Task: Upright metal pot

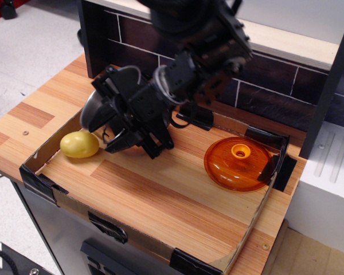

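Observation:
The metal pot (93, 110) is shiny steel. It is held tilted at the back left of the tray, just above and behind the yellow potato (79, 144). Most of the pot is hidden behind the black gripper, and only its curved left side shows. My gripper (131, 135) is turned on its side, fingers pointing down-left, and is shut on the pot. I cannot tell whether the pot touches the wooden floor.
An orange translucent lid (237, 164) lies at the right of the tray. Low cardboard walls (44, 153) with black tape ring the wooden floor. A dark tiled wall (264, 91) stands behind, and a white unit (329, 172) stands to the right.

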Motion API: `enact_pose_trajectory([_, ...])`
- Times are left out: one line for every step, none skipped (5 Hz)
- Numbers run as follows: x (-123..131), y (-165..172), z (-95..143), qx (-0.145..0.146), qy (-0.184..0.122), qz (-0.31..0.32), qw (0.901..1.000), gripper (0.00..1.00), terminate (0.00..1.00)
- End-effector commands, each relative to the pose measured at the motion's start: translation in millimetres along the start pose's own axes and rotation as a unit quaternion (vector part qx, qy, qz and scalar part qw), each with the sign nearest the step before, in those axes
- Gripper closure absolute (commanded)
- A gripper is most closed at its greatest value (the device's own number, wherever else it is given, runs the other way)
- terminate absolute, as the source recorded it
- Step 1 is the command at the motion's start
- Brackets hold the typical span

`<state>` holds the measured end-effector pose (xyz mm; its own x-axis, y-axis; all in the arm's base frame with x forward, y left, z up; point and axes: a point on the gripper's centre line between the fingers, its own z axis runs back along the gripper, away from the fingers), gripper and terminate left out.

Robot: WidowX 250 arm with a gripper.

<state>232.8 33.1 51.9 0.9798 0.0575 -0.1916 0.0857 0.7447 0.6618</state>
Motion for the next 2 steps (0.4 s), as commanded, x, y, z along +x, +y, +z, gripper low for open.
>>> enact_pose_trajectory([9, 2, 8, -0.026, -0.035, 0.036, 0.9984, 0.0, 0.0])
enact_pose_trajectory([12, 12, 24, -0.08, -0.054, 0.054, 0.9938, 0.0, 0.0])
